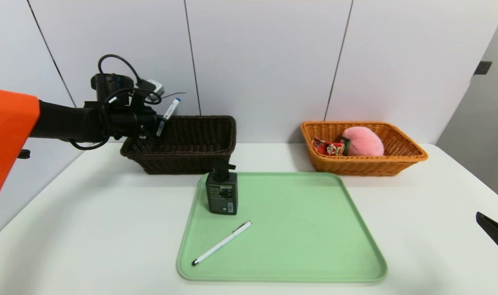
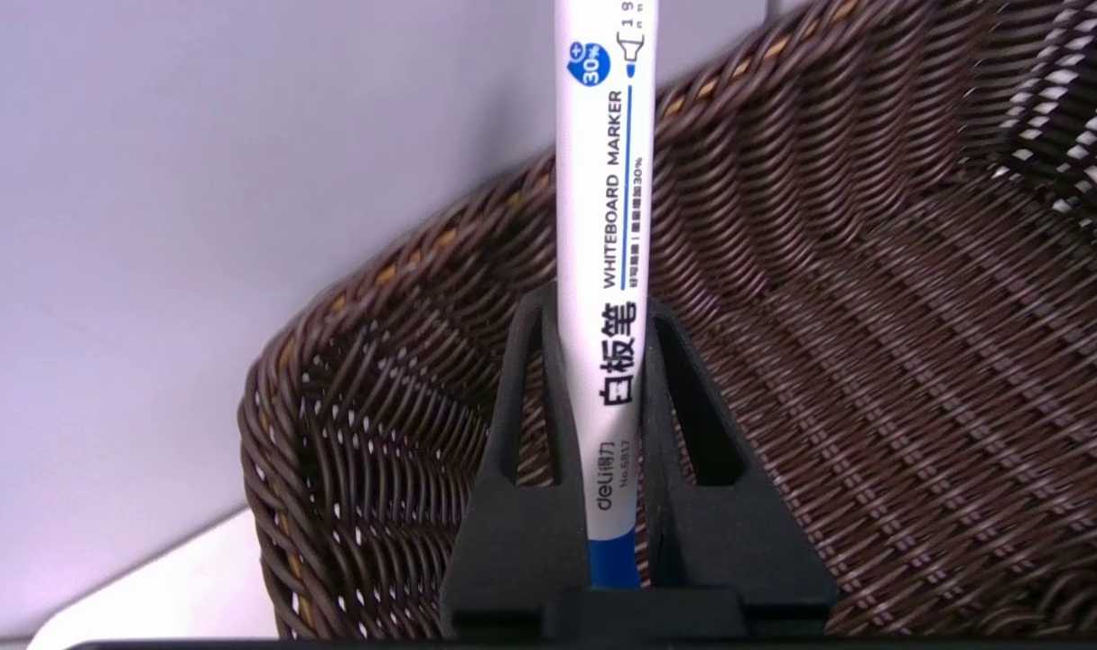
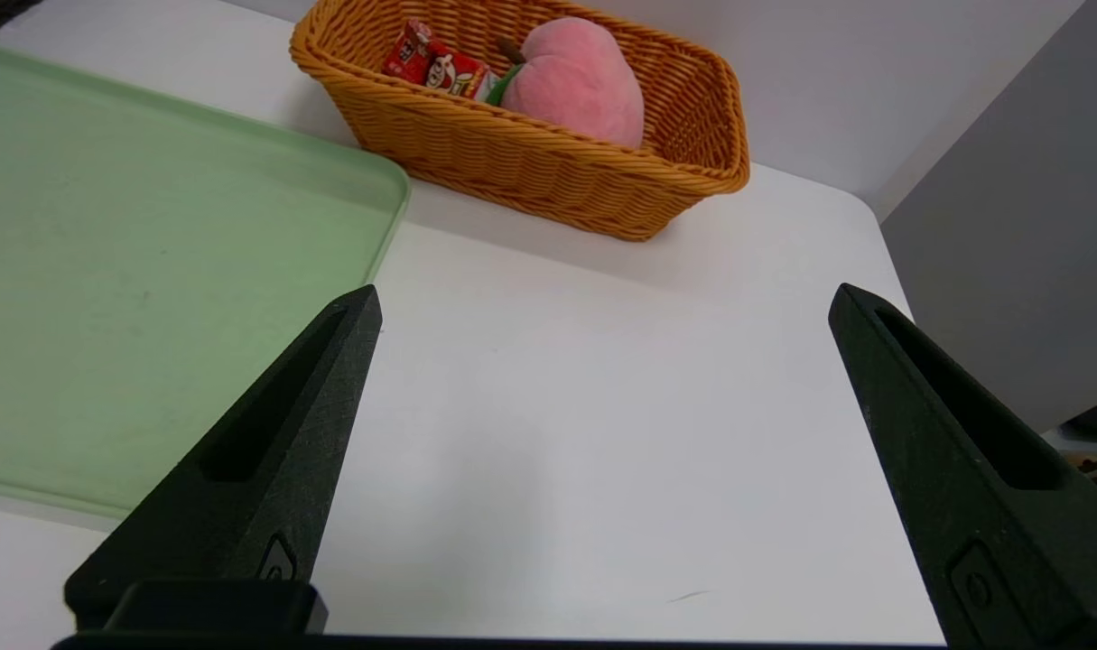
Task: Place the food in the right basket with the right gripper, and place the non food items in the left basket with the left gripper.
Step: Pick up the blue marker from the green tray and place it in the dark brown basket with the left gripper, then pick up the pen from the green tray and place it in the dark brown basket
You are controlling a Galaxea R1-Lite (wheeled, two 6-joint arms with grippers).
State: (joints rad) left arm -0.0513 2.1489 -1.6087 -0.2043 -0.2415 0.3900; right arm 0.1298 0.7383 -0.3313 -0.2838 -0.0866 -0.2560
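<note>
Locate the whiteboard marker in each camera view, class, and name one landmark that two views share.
Head view: marker upper left, in the left gripper, over the dark brown basket.
Left wrist view: marker centre.
Right wrist view: not in it.
Shared landmark: the dark brown basket.

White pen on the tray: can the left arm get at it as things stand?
Probably not yet. The left gripper is shut on the marker over the dark brown basket. The pen lies uncovered, the pump bottle well behind it.
</note>
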